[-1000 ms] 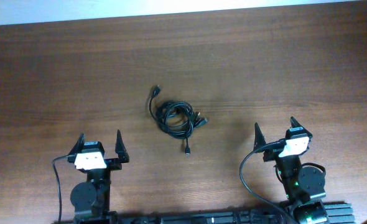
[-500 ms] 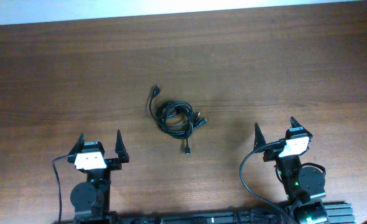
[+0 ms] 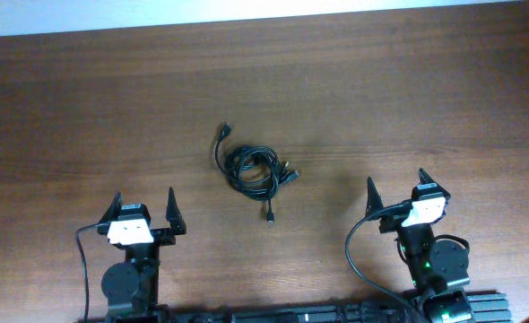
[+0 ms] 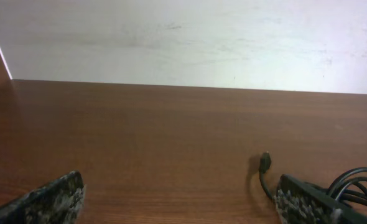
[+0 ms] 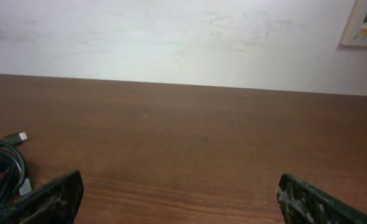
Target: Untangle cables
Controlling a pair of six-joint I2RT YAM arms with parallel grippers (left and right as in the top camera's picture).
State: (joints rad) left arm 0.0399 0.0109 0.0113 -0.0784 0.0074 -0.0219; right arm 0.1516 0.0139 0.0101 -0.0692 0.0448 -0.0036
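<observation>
Our left gripper [image 3: 143, 199] and right gripper [image 3: 395, 179] gape empty; pinching the whole cable bundle [image 3: 254, 169] probably just tightens it.

Dark wood table [image 3: 426, 90] w/ scuffed white wall [image 4: 183, 37] behind, evenly lit.

The cables [image 3: 255, 170] lie in one bundle on the table [image 3: 408, 90], roughly midway across it and apart from everything else. One plug end [image 3: 226, 131] sticks out behind the bundle, to its left. A second cord tip trails out before the bundle, toward the arms. The left gripper [image 3: 143, 202] stands before the bundle and well to its left, the right gripper [image 3: 395, 184] before it and well to its right — neither touches it. Behind the bundle, past the table's far edge, stands a wall [image 4: 183, 37].
</observation>
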